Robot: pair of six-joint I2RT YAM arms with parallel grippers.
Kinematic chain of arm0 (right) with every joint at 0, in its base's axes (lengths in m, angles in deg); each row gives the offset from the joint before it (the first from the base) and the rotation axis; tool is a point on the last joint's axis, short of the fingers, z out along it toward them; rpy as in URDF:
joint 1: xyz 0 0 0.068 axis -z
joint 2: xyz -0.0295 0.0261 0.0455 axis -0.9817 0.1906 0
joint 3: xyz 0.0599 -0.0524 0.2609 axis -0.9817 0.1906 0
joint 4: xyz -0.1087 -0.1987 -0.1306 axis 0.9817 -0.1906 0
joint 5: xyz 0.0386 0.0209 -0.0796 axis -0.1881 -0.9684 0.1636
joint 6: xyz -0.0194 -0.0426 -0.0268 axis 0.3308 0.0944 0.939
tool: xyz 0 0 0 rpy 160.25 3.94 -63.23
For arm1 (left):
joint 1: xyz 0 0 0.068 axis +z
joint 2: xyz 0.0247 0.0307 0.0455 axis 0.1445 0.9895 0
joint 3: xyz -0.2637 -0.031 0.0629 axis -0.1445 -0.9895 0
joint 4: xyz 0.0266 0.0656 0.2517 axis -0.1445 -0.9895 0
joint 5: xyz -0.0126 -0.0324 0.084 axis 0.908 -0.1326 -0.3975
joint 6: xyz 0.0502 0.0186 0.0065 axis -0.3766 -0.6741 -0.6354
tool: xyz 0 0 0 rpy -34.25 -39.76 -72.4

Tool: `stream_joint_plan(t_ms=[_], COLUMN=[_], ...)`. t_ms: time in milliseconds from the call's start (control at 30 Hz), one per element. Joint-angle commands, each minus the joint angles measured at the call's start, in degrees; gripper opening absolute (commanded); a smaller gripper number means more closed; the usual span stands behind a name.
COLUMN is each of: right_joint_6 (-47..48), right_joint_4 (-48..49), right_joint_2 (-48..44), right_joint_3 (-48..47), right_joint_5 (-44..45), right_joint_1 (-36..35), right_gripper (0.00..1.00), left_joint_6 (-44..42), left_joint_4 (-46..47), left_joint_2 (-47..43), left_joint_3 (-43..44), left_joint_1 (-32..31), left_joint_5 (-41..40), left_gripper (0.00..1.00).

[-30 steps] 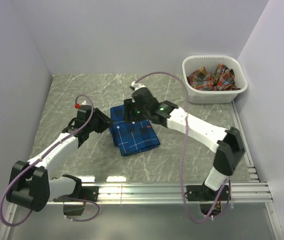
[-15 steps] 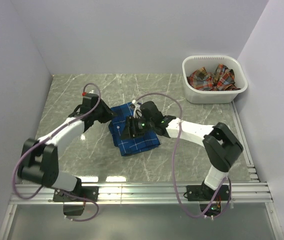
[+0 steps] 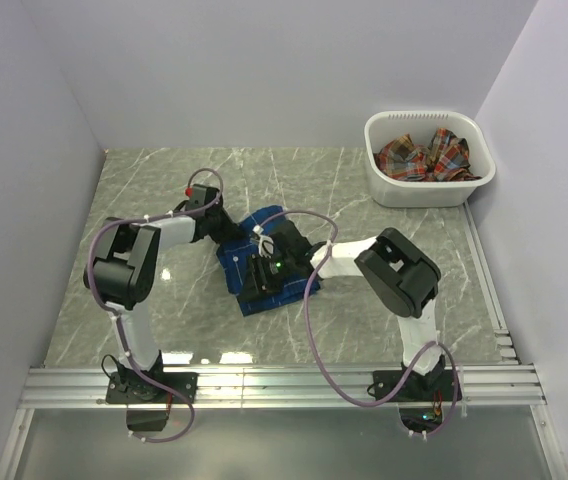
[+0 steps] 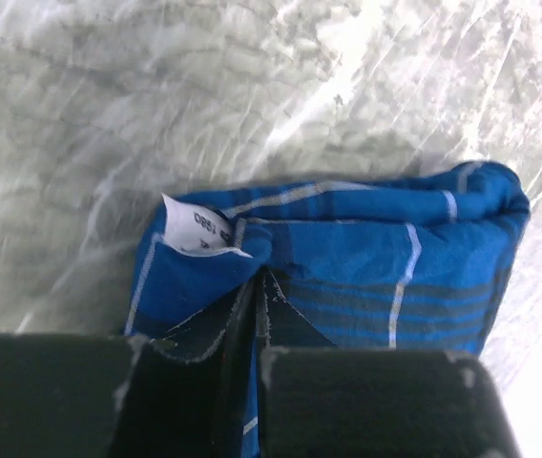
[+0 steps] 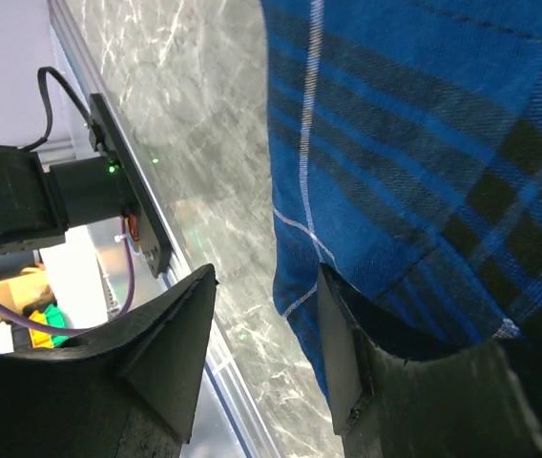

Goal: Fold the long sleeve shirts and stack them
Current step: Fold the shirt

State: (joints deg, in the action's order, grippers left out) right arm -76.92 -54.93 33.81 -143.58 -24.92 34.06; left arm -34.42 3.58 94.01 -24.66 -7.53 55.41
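The royal blue plaid shirt (image 3: 297, 288) lies folded in a small rectangle mid-table. My left gripper (image 3: 226, 232) is at its far left edge, shut on a fold of blue cloth (image 4: 366, 248) beside a white label (image 4: 202, 229); the pinch (image 4: 257, 286) shows in the left wrist view. My right gripper (image 3: 262, 275) is low over the shirt's near left part, jaws open (image 5: 266, 296), one finger (image 5: 347, 334) on the cloth (image 5: 414, 124) by its edge, the other over bare table. The red-orange plaid shirt (image 3: 422, 158) lies crumpled in the basket.
A white plastic basket (image 3: 384, 190) stands at the back right corner. Grey walls close the table on three sides. An aluminium rail (image 3: 284, 385) with the arm bases runs along the near edge; it also shows in the right wrist view (image 5: 128, 181).
My left arm has folded in and its gripper moved right onto the shirt's far left edge. My right gripper has come down from above the shirt to its near left part.
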Motion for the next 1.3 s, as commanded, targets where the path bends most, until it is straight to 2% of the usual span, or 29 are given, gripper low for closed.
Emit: stream_joint_plan(t_ms=[0, 167, 367, 500, 733, 933, 1033, 1100, 1267], right_joint_6=[1.5, 5.1, 6.8, 8.8, 6.5, 2.8, 2.6, 4.4, 4.8], right_joint_4=[-0.5, -7.2, -10.6, -12.7, -4.6, 2.2, 3.4, -1.0, -3.9], right_joint_2=[-0.9, -8.6, -18.8, -18.9, -13.3, -7.8, -9.1, -11.2, -20.0], right_joint_3=[0.8, -2.0, -0.7, 0.9, 10.2, 16.1, 17.4, 15.9, 10.2], right_joint_5=[-0.5, 0.5, 0.5, -0.5, -5.3, -5.0, -4.3, -2.8, -2.9], right_joint_1=[0.9, 2.1, 7.6, 11.3, 15.2, 18.6, 19.2, 19.1, 18.9], right_gripper=[0.55, 0.55, 0.56, 0.56, 0.55, 0.53, 0.53, 0.53, 0.53], left_joint_6=[0.7, -0.9, -1.8, -0.8, 3.0, 7.6, 8.5, 8.2, 5.2], left_joint_4=[1.8, 1.8, -0.8, -3.2, -1.1, 6.7, 8.6, 7.5, 3.8], left_joint_2=[2.4, -0.8, -11.4, -18.1, -24.7, -21.4, -19.9, -20.1, -23.4], left_joint_3=[2.6, 5.3, 5.3, 1.3, -13.5, -23.1, -24.5, -24.0, -19.3], left_joint_1=[1.3, 1.4, 0.9, -1.6, -8.2, -9.1, -8.7, -8.6, -8.6], left_joint_5=[-0.7, 1.0, 1.8, -0.2, 2.3, 3.3, 3.8, 3.8, 1.8], left_gripper=[0.11, 0.17, 0.38, 0.53, 0.49, 0.41, 0.40, 0.40, 0.41])
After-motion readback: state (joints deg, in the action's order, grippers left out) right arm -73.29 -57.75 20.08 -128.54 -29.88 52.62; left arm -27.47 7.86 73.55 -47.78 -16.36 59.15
